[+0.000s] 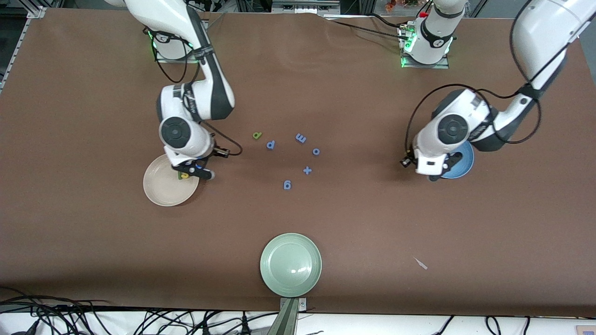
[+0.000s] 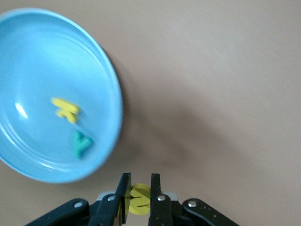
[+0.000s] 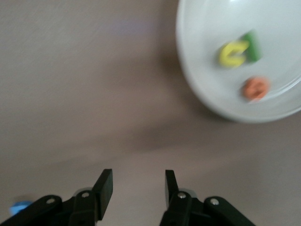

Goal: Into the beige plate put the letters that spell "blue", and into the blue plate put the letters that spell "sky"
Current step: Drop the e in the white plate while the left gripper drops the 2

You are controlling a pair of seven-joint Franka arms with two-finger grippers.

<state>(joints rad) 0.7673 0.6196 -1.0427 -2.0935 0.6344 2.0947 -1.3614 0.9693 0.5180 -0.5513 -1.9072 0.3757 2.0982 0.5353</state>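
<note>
Beige plate (image 1: 160,190) sits toward the right arm's end of the tabletop (image 1: 93,256). In it, per the right wrist view: yellow u (image 3: 233,53) touching a green l (image 3: 252,46), orange e (image 3: 255,88) near them, apart. Green b (image 1: 257,135) lies on the bare tabletop near the middle, not in any plate.

Blue plate (image 2: 33,56) sits toward the left arm's end, mostly hidden under the left arm in the front view. In it: yellow k (image 2: 66,110) and teal y (image 2: 81,144), close beside each other.

Left gripper (image 2: 139,197) hangs beside the blue plate's rim, over bare tabletop; fingers clamped on the yellow s (image 2: 139,199).

Right gripper (image 3: 138,186) is over tabletop just off the beige plate's rim; fingers (image 3: 104,186) apart, nothing between them.

Blue letters scattered mid-table, well apart from both plates: p (image 1: 270,144), m (image 1: 301,138), o (image 1: 316,151), plus sign (image 1: 307,170), g (image 1: 287,185). The b lies just beside the p.

Green plate (image 1: 291,265) sits nearest the front camera, well apart from the letters. A small pale scrap (image 1: 421,264) lies toward the left arm's end.
</note>
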